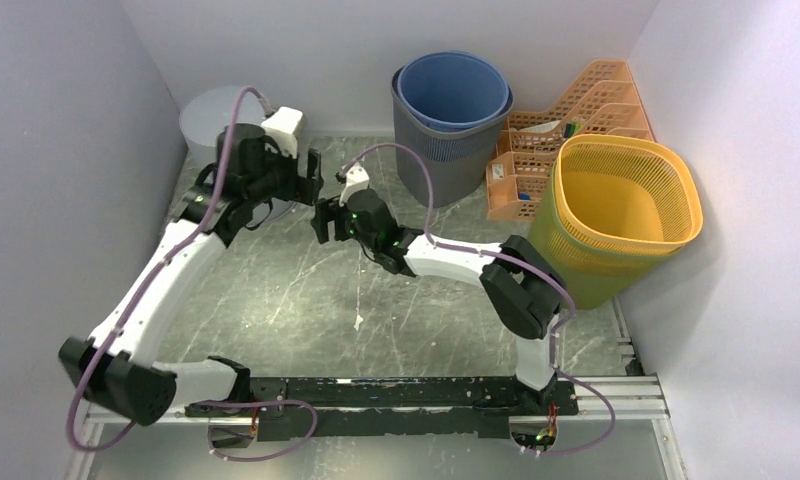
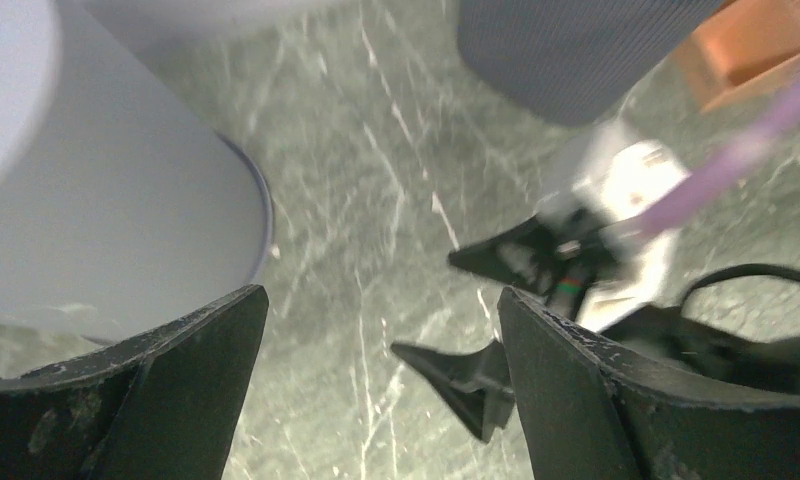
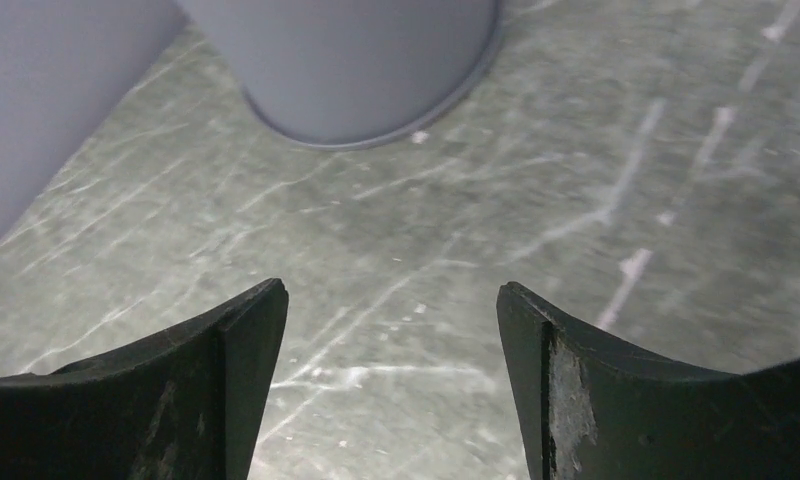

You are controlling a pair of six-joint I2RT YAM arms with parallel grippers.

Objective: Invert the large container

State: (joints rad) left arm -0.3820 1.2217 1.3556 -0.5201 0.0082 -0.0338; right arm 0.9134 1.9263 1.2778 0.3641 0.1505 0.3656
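The left arm runs from its base at the near left corner up along the left wall, then bends at the wrist toward the right. The left gripper (image 1: pixel 313 173) hangs just in front of the large container (image 1: pixel 211 118), a pale grey bucket standing in the back left corner of the marbled green table (image 1: pixel 306 300). Its fingers (image 2: pixel 176 390) are spread wide and grip nothing; in the left wrist view the bucket's wall sits just beyond the left finger, whether touching I cannot tell.

The right arm rises from its base at the near right, folds at the elbow and reaches left across the table. The right gripper (image 1: pixel 322 218) sits low, just beside the left one, pointing at the bucket. Its fingers (image 3: pixel 226 380) stand apart over bare table with nothing between them, short of the bucket's foot
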